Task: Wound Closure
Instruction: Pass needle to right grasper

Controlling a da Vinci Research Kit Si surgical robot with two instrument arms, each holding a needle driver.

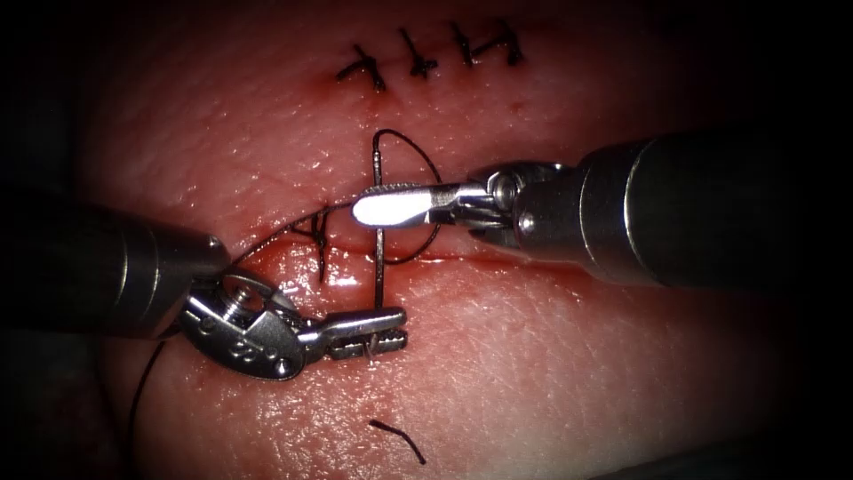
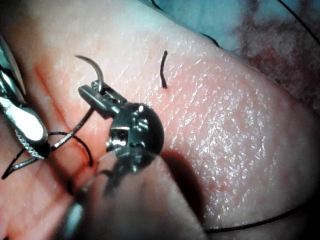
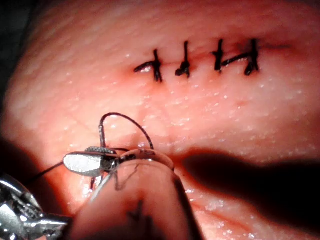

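Observation:
My left tool [image 1: 384,331] comes in from the lower left, shut on the curved needle [image 1: 379,267] near its pointed end. In the left wrist view the needle [image 2: 95,70] arcs free above the left tool [image 2: 92,92]. The needle stands across the cut [image 1: 498,258], out of the tissue [image 1: 533,373]. My right tool [image 1: 369,206] reaches in from the right, shut on the needle's upper part; the right tool [image 3: 75,162] sits just below the needle's tail [image 3: 101,131]. Black thread [image 1: 418,151] loops from the tail behind the right tool. A stitch [image 1: 320,244] crosses the cut just left of the needle.
Several finished stitches [image 1: 426,58] lie in a row on the far tissue. A cut end of thread [image 1: 400,440] lies on the near tissue. Thread [image 1: 142,382] trails off down the left side. Red fluid [image 1: 462,253] wets the cut.

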